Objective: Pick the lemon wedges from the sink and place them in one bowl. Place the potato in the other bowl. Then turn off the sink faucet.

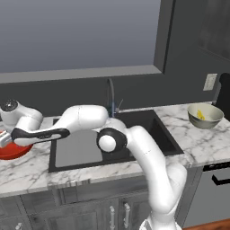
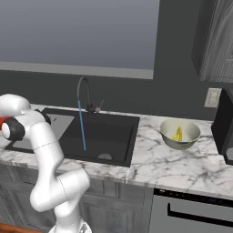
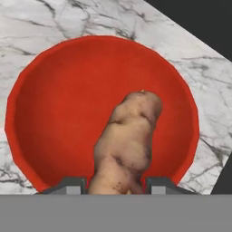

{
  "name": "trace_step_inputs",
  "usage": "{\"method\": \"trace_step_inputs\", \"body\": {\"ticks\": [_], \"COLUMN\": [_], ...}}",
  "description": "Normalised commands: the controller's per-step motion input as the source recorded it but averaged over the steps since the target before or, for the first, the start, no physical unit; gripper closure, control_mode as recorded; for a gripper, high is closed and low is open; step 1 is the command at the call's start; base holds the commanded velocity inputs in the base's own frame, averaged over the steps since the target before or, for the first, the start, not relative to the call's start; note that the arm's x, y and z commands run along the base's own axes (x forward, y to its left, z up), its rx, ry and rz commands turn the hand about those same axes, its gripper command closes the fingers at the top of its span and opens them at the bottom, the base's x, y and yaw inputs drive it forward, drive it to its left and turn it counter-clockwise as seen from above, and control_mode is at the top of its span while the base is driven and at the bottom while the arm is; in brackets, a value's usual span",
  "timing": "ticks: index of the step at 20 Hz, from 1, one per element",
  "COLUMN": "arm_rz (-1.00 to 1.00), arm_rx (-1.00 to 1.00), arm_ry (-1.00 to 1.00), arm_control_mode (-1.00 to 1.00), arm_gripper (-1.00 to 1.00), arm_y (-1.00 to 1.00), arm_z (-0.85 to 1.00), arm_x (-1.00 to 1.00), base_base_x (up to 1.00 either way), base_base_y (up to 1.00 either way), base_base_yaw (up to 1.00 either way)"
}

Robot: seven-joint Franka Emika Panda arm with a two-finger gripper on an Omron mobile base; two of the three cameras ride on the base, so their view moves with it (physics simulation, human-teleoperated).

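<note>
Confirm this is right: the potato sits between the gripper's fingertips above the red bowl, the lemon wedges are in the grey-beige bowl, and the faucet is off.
One thing is wrong: the faucet is on. The right base view shows a blue stream falling into the sink. The rest stands.

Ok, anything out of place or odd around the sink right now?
Only the faucet stands out: a thin stream of water runs from it into the sink. Otherwise things look orderly: lemon wedges sit in the grey-beige bowl, and the potato sits between the gripper fingers over the red bowl.
</note>
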Motion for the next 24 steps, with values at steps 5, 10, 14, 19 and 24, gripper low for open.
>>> {"method": "trace_step_inputs", "body": {"ticks": [5,10,14,19,24], "arm_rz": [-0.01,-0.02,-0.06,-0.04,0.00], "arm_rx": [0.00,0.00,0.00,0.00,0.00], "arm_ry": [0.03,0.02,0.00,0.00,0.00], "arm_control_mode": [-1.00,-1.00,-1.00,-1.00,-1.00], "arm_gripper": [-1.00,-1.00,-1.00,-1.00,-1.00], "arm_y": [0.08,-0.01,-0.28,-0.59,-0.79], "arm_z": [0.00,0.07,0.42,0.23,0.00], "arm_x": [0.00,0.00,-0.19,-0.41,-0.54], "base_base_x": [0.00,0.00,0.00,0.00,0.00], "base_base_y": [0.00,0.00,0.00,0.00,0.00], "base_base_yaw": [0.00,0.00,0.00,0.00,0.00]}}
